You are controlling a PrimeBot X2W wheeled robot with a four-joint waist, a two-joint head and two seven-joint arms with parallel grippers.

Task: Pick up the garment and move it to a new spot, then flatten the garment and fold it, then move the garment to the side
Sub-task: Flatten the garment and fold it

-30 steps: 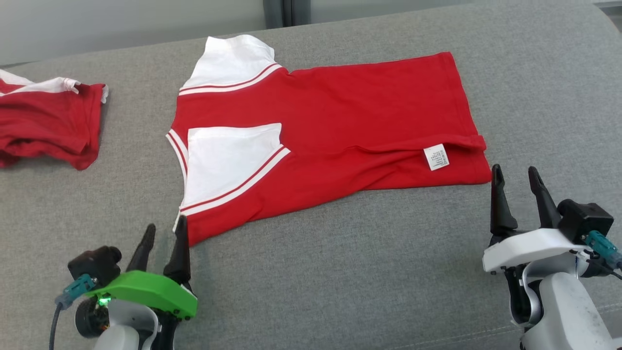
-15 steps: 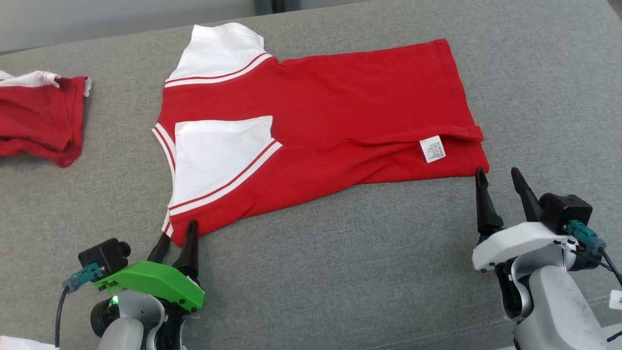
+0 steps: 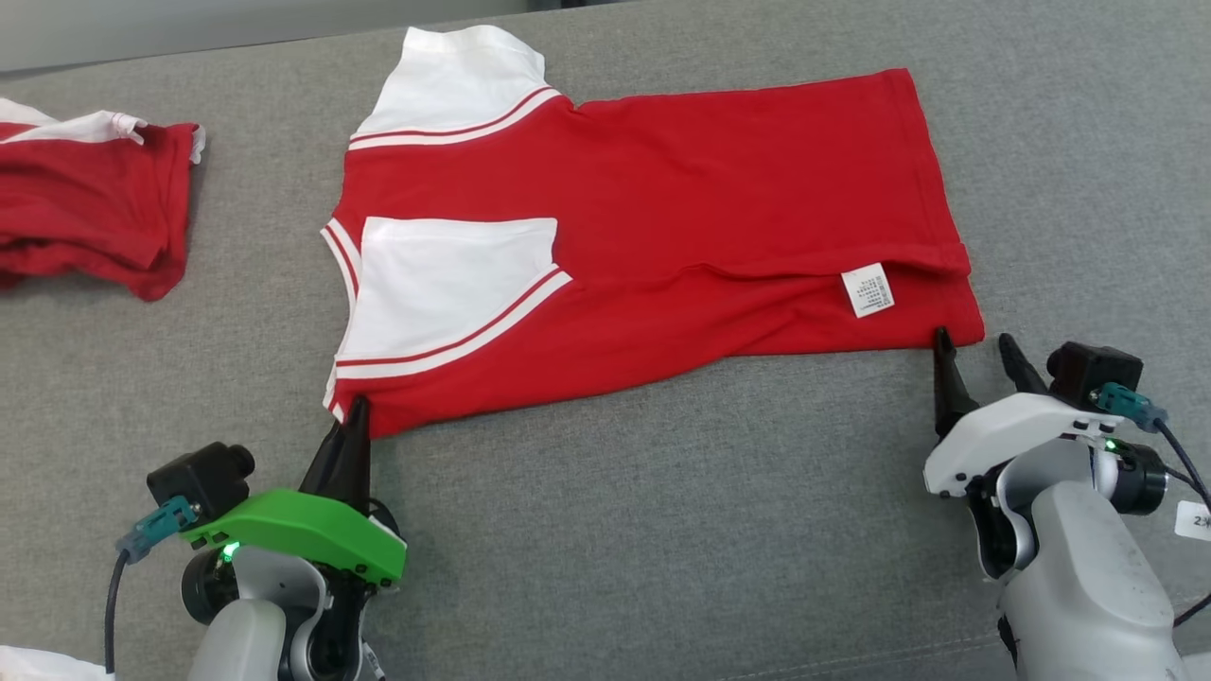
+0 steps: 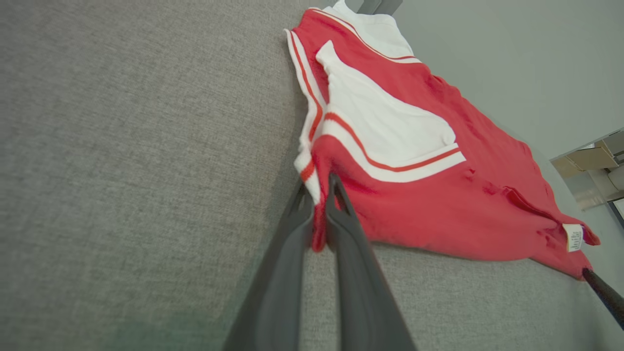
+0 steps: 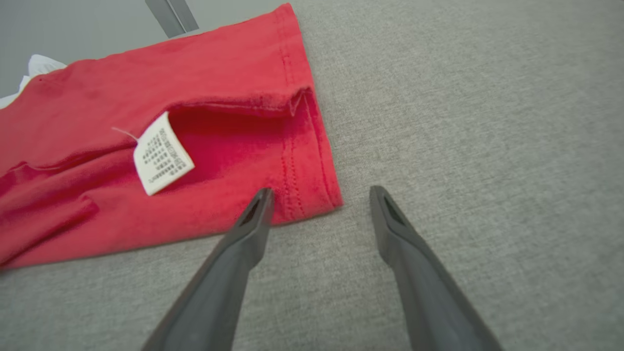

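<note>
The garment (image 3: 719,189) is red, its sleeves (image 3: 445,284) white with red-and-white striped trim, its label (image 3: 868,289) white with fine grey print. The upholstery (image 3: 662,520) is plain grey weave; the second garment (image 3: 85,227) at its left edge is red and white.

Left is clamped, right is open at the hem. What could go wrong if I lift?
1. The left gripper pinches only a thin corner edge of the shirt; it may slip.
2. The right gripper is open, the hem corner barely between its fingers; closing here may miss, and a one-sided lift would bunch the shirt.
</note>
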